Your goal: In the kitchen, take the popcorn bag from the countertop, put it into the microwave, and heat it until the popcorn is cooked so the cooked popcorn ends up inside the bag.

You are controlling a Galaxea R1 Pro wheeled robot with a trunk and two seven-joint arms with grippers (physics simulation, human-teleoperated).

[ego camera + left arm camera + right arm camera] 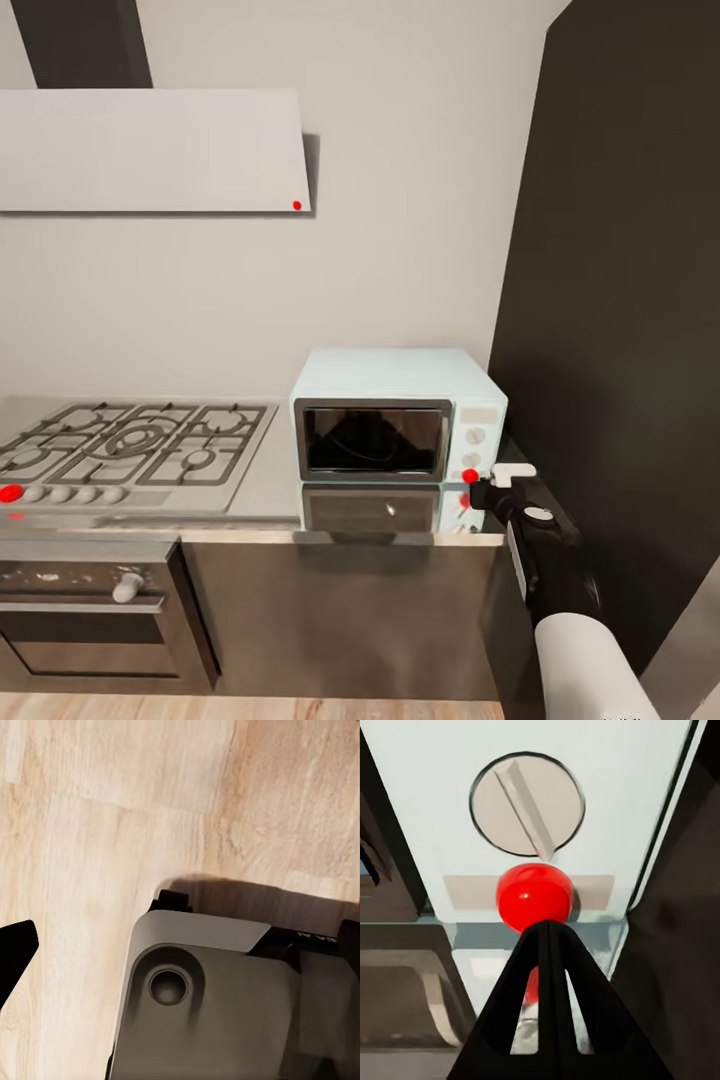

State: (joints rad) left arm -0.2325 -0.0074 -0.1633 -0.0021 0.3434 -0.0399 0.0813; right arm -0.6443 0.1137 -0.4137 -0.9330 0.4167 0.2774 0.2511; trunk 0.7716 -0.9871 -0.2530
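The pale mint-blue microwave [398,425] stands on the grey countertop [270,480], its dark glass door closed. My right gripper [476,488] is shut, its joined fingertips [547,934] touching a red button [532,895] on the microwave's control panel. That button sits just below the lower white knob [526,804]. The popcorn bag and the popcorn are hidden. My left gripper [180,945] hangs low over the wood floor, a black fingertip [15,952] at one edge of the left wrist view and the other at the opposite edge, wide apart with nothing held between them.
A gas hob [135,445] with grey grates lies left of the microwave, and an oven [90,610] sits below it. A tall black cabinet [620,330] stands close on the microwave's right. A grey hood [150,150] hangs above the hob. The robot's base [217,1005] is under the left gripper.
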